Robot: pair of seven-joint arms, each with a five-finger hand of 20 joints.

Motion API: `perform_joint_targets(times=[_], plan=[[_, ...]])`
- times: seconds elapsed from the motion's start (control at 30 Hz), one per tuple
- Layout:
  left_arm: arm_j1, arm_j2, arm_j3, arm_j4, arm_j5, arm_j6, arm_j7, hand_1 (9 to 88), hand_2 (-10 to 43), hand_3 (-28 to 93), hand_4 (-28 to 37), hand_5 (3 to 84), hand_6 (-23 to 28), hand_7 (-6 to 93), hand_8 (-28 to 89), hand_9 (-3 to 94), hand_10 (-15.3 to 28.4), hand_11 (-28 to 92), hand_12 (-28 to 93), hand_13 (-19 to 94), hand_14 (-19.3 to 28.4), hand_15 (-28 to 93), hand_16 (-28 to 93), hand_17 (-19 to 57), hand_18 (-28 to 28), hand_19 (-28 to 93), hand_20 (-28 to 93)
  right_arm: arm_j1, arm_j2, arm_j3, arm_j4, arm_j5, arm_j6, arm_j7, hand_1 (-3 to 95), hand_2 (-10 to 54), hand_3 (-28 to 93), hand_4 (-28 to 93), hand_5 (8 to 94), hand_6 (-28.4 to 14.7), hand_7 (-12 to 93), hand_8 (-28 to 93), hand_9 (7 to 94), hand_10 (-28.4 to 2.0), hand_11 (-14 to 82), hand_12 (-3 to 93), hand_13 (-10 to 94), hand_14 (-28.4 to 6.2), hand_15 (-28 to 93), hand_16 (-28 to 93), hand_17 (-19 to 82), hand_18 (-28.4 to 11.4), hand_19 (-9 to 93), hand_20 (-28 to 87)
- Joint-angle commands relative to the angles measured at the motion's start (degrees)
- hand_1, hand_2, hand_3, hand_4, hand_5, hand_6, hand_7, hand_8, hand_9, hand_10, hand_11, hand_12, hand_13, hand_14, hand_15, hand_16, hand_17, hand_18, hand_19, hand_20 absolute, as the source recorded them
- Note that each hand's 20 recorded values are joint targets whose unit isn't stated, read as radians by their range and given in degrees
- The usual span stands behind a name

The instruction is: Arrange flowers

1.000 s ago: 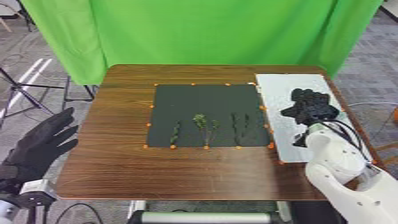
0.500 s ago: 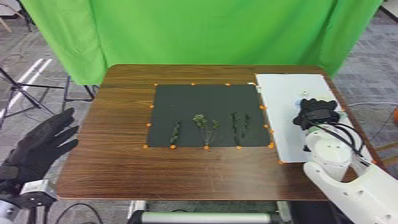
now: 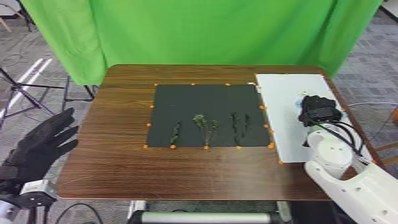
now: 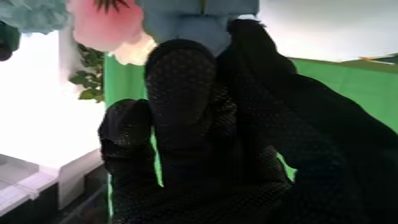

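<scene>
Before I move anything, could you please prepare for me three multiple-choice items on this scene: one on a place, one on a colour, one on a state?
1. Where is the right hand?
A) over the table's near left corner
B) over the white panel
C) beyond the table's far edge

2. What colour is the mat under the leafy stems?
A) black
B) yellow
C) pink

3. In which state is the left hand?
A) closed in a fist
B) pinching a stem
C) open, holding nothing

Right letters:
1 B: the head view shows the hand in front of the panel, hiding part of it.
2 A: the mat looks dark, close to black, around the stems.
3 C: its fingers extend well apart from any stem.
</scene>
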Motion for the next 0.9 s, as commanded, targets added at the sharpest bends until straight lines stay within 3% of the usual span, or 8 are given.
perform_joint_targets(times=[0.03,0.33,0.53,0.73,0.9], plan=[[0.6,0.01,-0.24,-0.1,-0.39,0.14,-0.29,24.9,-6.7,67,-26.8,20.7,0.4,16.3,-8,15.5,7.9,5,24,11,10.6,8,11,-13.2,17.6,32,10,-3.2,1.7,1.5,-3.2,-0.6,10.8,-3.5,54.7,-9.5,84,-28,68.5,0.8,52,7,80.8,-6.9,24.9,55.8,82,0.9,46,47,37,-19.2,84,53],[0.5,-0.31,-0.6,-0.05,-0.18,-0.21,-0.47,24.9,-6.7,68,-26.7,20.6,0.4,16.3,-8,15.4,7.8,5,24,11,10.6,8,11,-13.2,17.6,32,10,-6.5,1.8,4.7,-10.9,3.0,16.8,-7.7,54.3,-9.5,85,-28,68.3,0.7,53,8,80.6,-7.0,24.9,56.8,82,0.5,47,48,37,-19.3,84,54],[1.5,-0.99,-2.83,-0.43,-0.35,0.0,-0.47,24.8,-6.7,67,-26.8,20.6,0.4,16.3,-8,15.3,7.7,5,24,11,10.5,8,11,-13.3,17.6,32,10,3.5,-5.5,-5.9,-12.5,4.9,18.8,-12.7,54.4,-9.5,85,-28,68.3,0.5,53,8,80.2,-7.2,25.0,57.2,81,0.4,48,48,36,-19.3,84,54],[1.5,-0.12,-4.27,-0.6,-0.36,0.51,-0.19,24.7,-7.0,68,-26.8,20.5,0.4,16.2,-8,15.3,7.8,5,24,11,10.6,8,11,-13.3,17.6,32,10,13.4,-16.5,-17.7,-10.1,4.9,16.1,-19.0,54.4,-9.5,85,-28,68.0,0.6,53,8,79.9,-7.2,25.4,57.0,81,0.4,49,48,36,-19.3,84,54],[0.7,1.16,-3.98,0.08,-0.64,1.07,0.13,24.5,-7.4,68,-26.8,20.5,0.4,16.1,-8,15.3,7.7,5,24,11,10.5,8,11,-13.2,17.6,32,10,19.0,-23.2,-24.4,-7.6,4.6,13.8,-20.7,54.4,-9.5,85,-28,67.9,0.7,53,8,79.9,-7.2,25.6,56.9,81,0.4,49,47,36,-19.3,83,55]])
